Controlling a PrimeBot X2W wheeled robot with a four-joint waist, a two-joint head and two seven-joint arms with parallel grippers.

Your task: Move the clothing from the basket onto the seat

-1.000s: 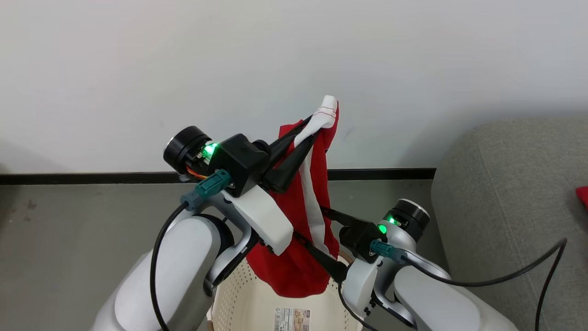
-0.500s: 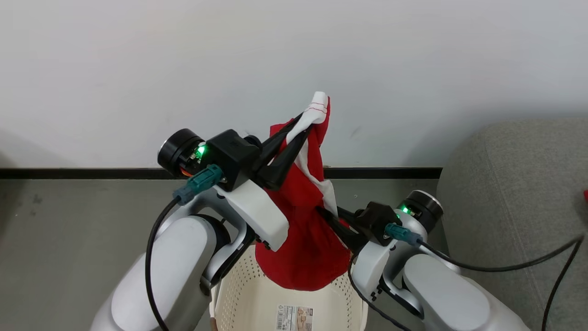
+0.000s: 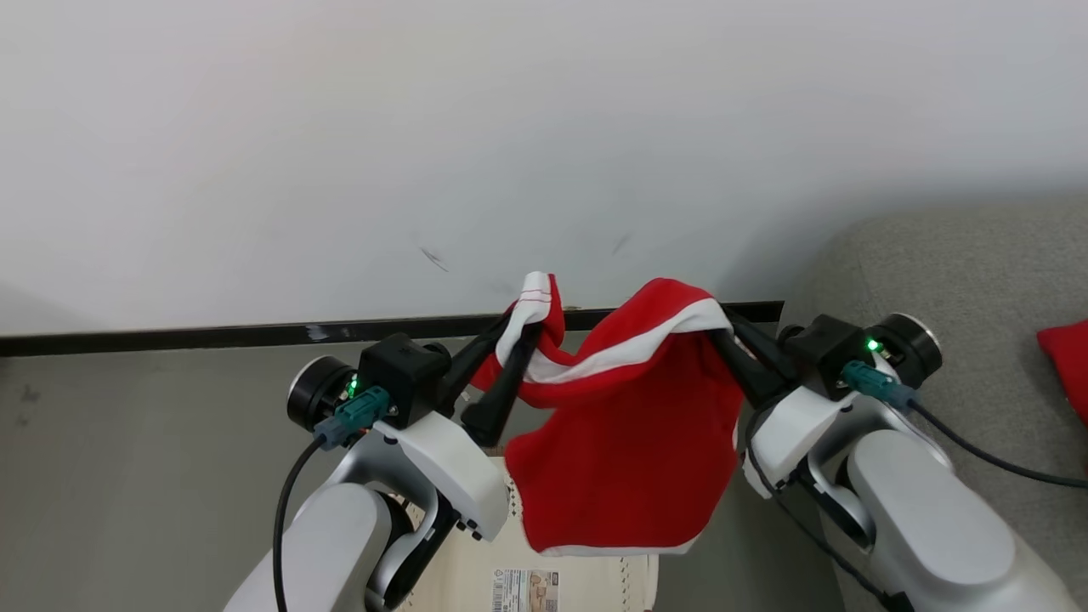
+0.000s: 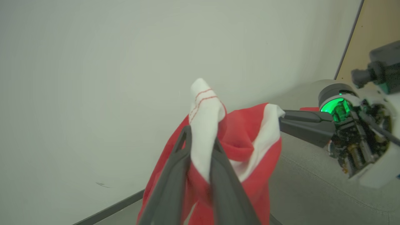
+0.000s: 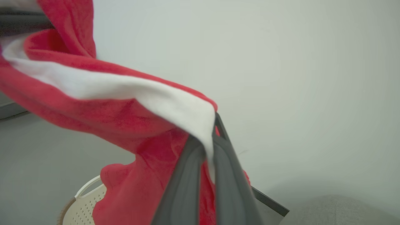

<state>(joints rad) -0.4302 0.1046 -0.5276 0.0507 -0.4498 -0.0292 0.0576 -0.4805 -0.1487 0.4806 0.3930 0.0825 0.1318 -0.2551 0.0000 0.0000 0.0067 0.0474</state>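
Observation:
The clothing [image 3: 620, 459], a red garment with a white band, hangs stretched between both grippers above the basket [image 3: 586, 578]. My left gripper [image 3: 520, 327] is shut on the striped white end; the left wrist view shows that end [image 4: 203, 106] pinched between my left gripper's [image 4: 201, 137] dark fingers. My right gripper [image 3: 722, 327] is shut on the band's other end, and in the right wrist view the cloth [image 5: 109, 115] runs off to the left from my right gripper [image 5: 209, 131]. The grey seat [image 3: 935, 280] lies to the right, apart from the garment.
A second red piece [image 3: 1067, 365] lies on the seat's far right. A white wall with a dark baseboard [image 3: 170, 336] stands straight ahead. Grey floor [image 3: 127, 467] spreads to the left of the basket [image 5: 84, 206]. The basket bottom shows a label [image 3: 523, 591].
My right gripper has shut on the hanging garment and drawn it up and to the right, spreading the cloth. The left gripper sits lower in the view. The camera has shifted too.

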